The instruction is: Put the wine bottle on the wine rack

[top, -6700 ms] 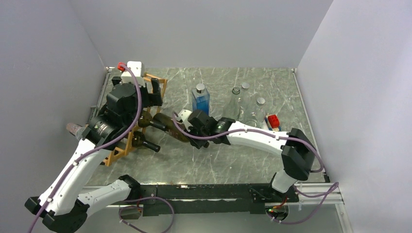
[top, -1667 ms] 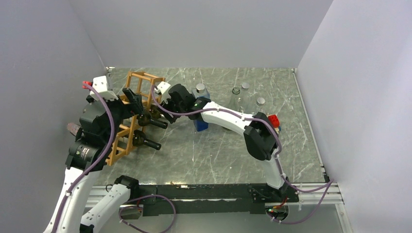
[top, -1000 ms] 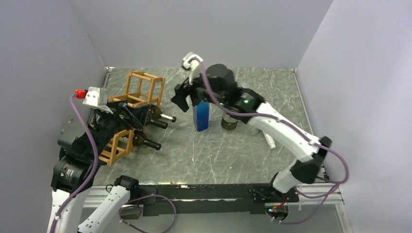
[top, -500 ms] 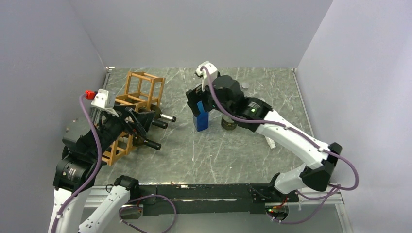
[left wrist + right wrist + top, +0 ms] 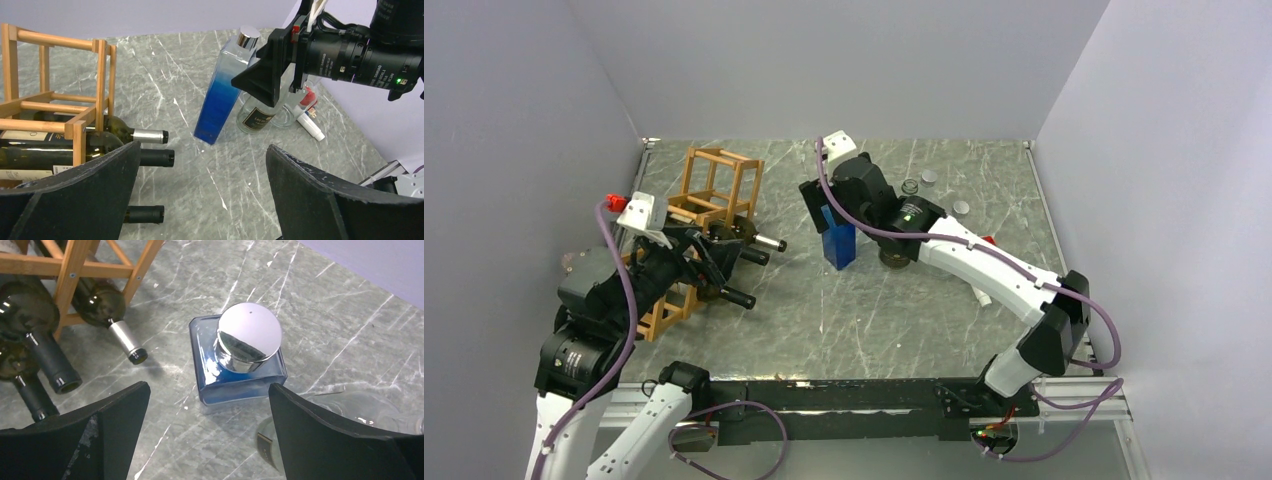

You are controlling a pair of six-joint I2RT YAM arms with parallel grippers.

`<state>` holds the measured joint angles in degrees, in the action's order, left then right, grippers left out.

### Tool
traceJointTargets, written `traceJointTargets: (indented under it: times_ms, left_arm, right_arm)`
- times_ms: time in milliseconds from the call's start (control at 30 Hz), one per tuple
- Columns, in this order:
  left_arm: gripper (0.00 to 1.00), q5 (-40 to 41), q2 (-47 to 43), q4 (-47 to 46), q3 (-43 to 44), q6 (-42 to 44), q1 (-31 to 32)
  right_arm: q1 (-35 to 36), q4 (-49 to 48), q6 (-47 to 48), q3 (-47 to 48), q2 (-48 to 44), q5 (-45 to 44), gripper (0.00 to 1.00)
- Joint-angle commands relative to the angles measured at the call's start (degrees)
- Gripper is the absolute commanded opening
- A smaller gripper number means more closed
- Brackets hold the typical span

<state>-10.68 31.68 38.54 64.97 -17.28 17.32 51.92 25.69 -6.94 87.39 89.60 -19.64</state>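
Note:
The wooden wine rack (image 5: 716, 178) stands at the left of the table. Three dark wine bottles lie in it, necks pointing right: one with a silver capsule (image 5: 767, 243) and two with black necks (image 5: 751, 257) (image 5: 736, 297). The left wrist view shows the same rack (image 5: 75, 107) and the silver-capped wine bottle (image 5: 149, 136); the right wrist view shows that bottle (image 5: 105, 305) too. My left gripper (image 5: 714, 258) (image 5: 202, 146) is open beside the bottle necks, holding nothing. Over the blue bottle, my right gripper (image 5: 819, 205) (image 5: 208, 387) hangs open and empty.
A tall square blue bottle (image 5: 837, 243) (image 5: 247, 335) with a chrome cap stands right of the rack. Right of it are a short round glass bottle (image 5: 896, 255), clear glass bottles (image 5: 910, 188), a white marker (image 5: 979, 292) and a red item (image 5: 990, 240). Walls enclose three sides.
My right gripper set the silver-capped bottle in the rack, let go and pulled back to above the blue bottle. My left gripper has moved along the rack to beside the necks.

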Motion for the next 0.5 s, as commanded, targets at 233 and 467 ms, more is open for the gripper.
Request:
traceJointTargets:
  times_ms: [233, 467]
  left_arm:
    - [0.99, 0.6, 0.4, -0.7, -1.4, 1.0, -0.3]
    - [0.99, 0.4, 0.5, -1.0, -2.0, 0.7, -0.3]
  right_arm:
    - [-1.2, -6.2, 0.5, -2.0, 1.2, -5.3, 0.97]
    - [-3.7, -10.2, -0.5, -4.0, 1.2, -3.7, 1.00]
